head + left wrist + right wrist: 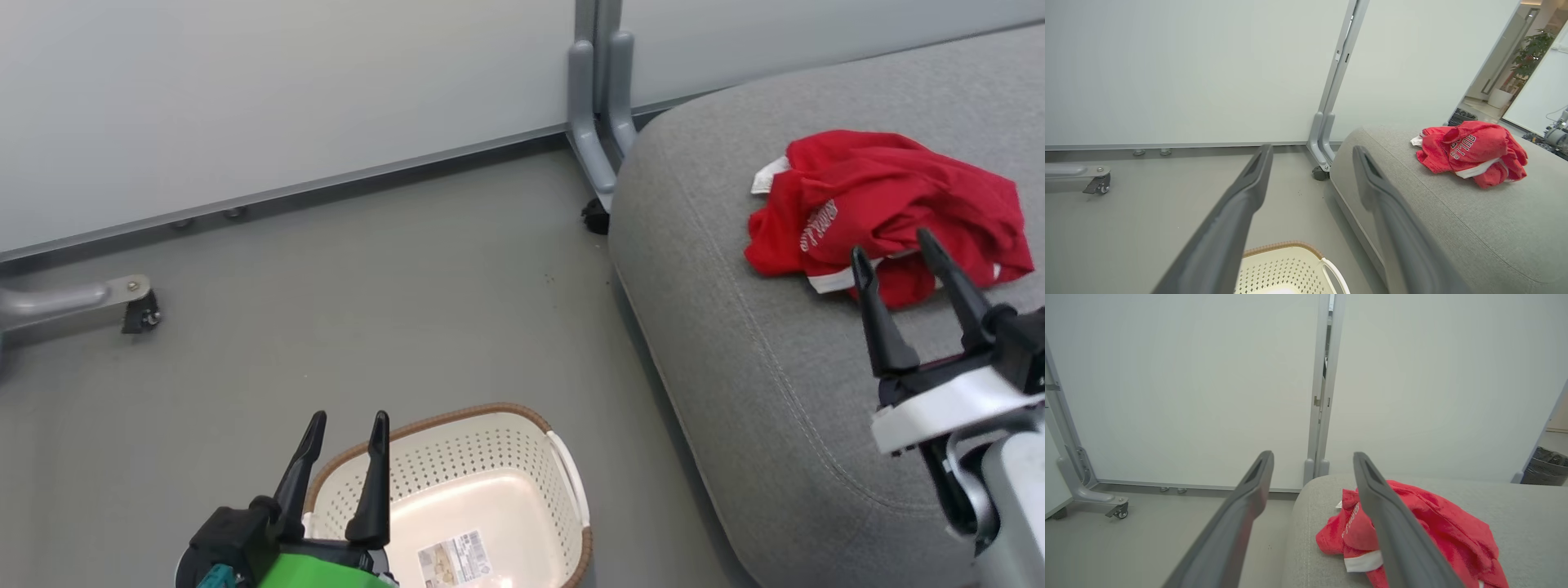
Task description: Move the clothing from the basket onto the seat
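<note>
Clothing [886,208], crumpled red fabric

Just beyond the right hand [892,245], the clothing [886,188] is soft, matt red cloth with white trim, on the seat [735,343], whose light-grey woven fabric looks matt and slightly rough, with a stitched seam. Beside the left hand [349,418], the basket [457,461] is cream perforated plastic, glossy at its bottom, with a brown woven-look rim and a paper label [454,559]. The floor [367,310] ahead of that hand is smooth, matt grey.
</note>
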Motion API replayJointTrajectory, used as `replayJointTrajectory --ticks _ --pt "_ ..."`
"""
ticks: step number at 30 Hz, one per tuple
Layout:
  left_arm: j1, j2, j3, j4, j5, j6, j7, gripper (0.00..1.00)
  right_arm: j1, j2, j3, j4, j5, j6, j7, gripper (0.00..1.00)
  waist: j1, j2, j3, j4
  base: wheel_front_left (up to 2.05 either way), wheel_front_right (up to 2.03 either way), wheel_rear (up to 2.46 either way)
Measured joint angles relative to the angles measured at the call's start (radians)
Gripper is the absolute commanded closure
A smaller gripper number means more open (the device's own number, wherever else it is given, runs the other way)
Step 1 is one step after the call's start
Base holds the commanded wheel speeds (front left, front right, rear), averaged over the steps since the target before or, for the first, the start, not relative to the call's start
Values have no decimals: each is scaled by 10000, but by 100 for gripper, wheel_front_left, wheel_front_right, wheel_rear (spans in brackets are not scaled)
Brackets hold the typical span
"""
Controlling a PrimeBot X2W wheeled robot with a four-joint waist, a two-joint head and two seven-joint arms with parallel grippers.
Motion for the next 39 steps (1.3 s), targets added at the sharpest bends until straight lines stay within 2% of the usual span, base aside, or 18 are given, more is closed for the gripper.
replayJointTrajectory --ticks 5,10,16,24,39 --pt "255 -2 383 56 -102 2 -2 0 1259 1160 -527 -940 -573 0 2 0 0 0 -302 771 0 0 0" --pt "438 -4 715 295 -96 0 -2 0 2235 2021 -686 -1175 -1154 0 2 0 0 0 -593 1543 0 0 0" --pt "671 -4 897 589 17 0 0 0 2812 2531 -207 -1095 -1737 0 2 0 0 0 -937 2278 0 0 0" --pt "770 -6 913 612 171 0 0 0 2986 2915 -368 -1057 -1954 0 2 0 0 0 -1336 2752 0 0 0" --pt "849 -4 1009 569 267 31 0 0 2978 2915 -474 -1053 -2046 0 2 0 0 0 -1378 2533 0 0 0"
